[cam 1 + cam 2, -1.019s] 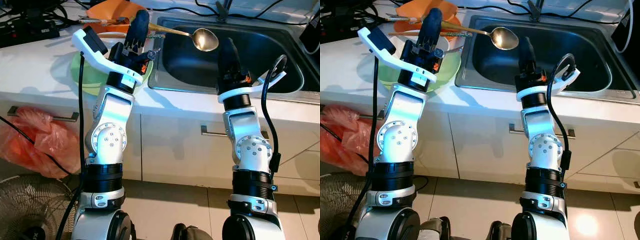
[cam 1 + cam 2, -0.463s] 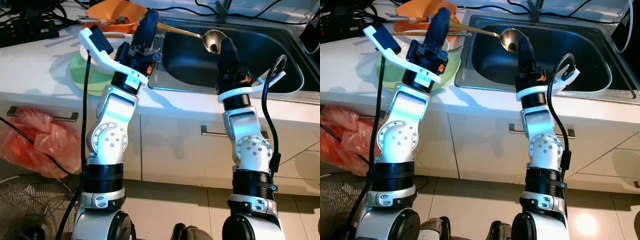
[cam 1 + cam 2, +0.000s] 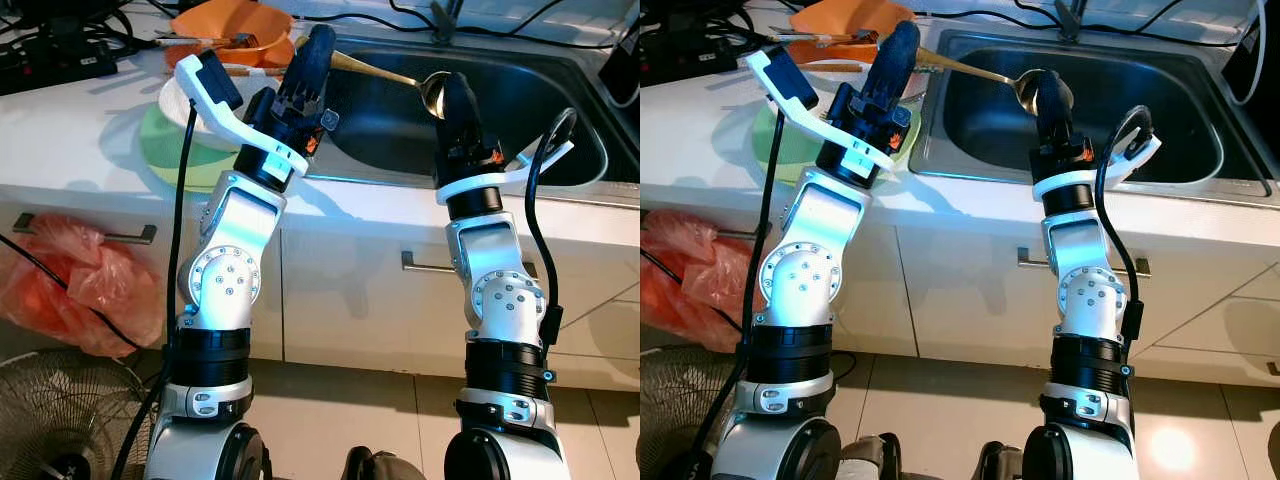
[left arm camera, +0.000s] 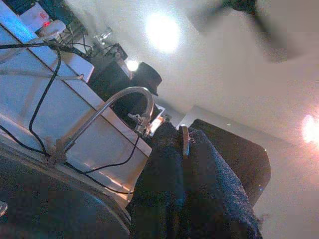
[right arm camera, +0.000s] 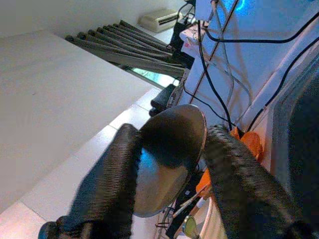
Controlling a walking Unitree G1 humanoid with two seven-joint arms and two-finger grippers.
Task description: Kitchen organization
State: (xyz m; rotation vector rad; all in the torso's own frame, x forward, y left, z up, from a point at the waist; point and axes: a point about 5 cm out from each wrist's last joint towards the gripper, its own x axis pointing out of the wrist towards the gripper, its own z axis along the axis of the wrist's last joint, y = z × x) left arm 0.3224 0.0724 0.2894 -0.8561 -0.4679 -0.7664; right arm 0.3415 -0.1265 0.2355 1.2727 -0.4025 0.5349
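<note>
A golden long-handled spoon (image 3: 380, 72) hangs over the left rim of the steel sink (image 3: 560, 100). My left gripper (image 3: 318, 48) is shut on its handle, and the thin handle (image 4: 185, 142) shows pinched between the two fingers. The spoon's bowl (image 3: 434, 90) has reached the tips of my right gripper (image 3: 452, 92), which stands upright at the sink's front edge. In the right wrist view the bowl (image 5: 169, 149) sits between the two spread fingers (image 5: 107, 184); I cannot tell whether they touch it.
Left of the sink, a white bowl (image 3: 180, 95) rests on a green plate (image 3: 165, 150), with an orange bowl holding utensils (image 3: 225, 20) behind. Cables run along the counter's back. A red plastic bag (image 3: 80, 280) and a fan (image 3: 50, 420) sit below left. The faucet (image 4: 124, 97) stands behind the sink.
My left arm swung right and carried the spoon across. Its bowl went from above the sink's left part to between my right fingertips and turned on edge. The right arm stayed still.
</note>
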